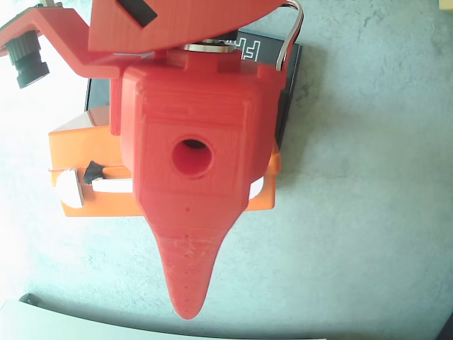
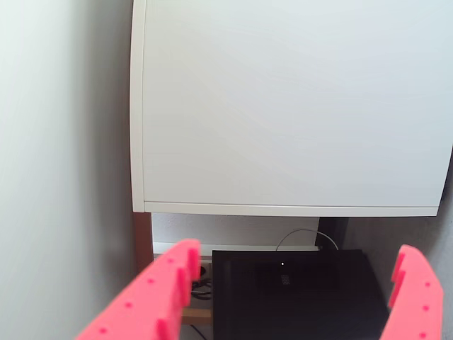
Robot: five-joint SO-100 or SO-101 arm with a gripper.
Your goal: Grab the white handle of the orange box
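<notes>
In the overhead view the orange box [image 1: 83,145] lies on the grey table, mostly hidden under my red gripper [image 1: 187,283]. A short stretch of the white handle [image 1: 113,187] shows at the box's front left, ending in a black pivot [image 1: 92,171]. A white rounded latch [image 1: 69,190] sits left of it. The gripper's pointed finger reaches past the box's front edge, above the table. In the wrist view my gripper [image 2: 297,251] is open, with its two red fingers [image 2: 159,294] far apart. Neither box nor handle shows there.
A flat black box with white lettering [image 1: 289,71] lies behind the orange box. The wrist camera's black lens [image 1: 25,60] juts out at the top left. The wrist view faces a white cabinet panel [image 2: 290,106] with a black case [image 2: 297,301] below it.
</notes>
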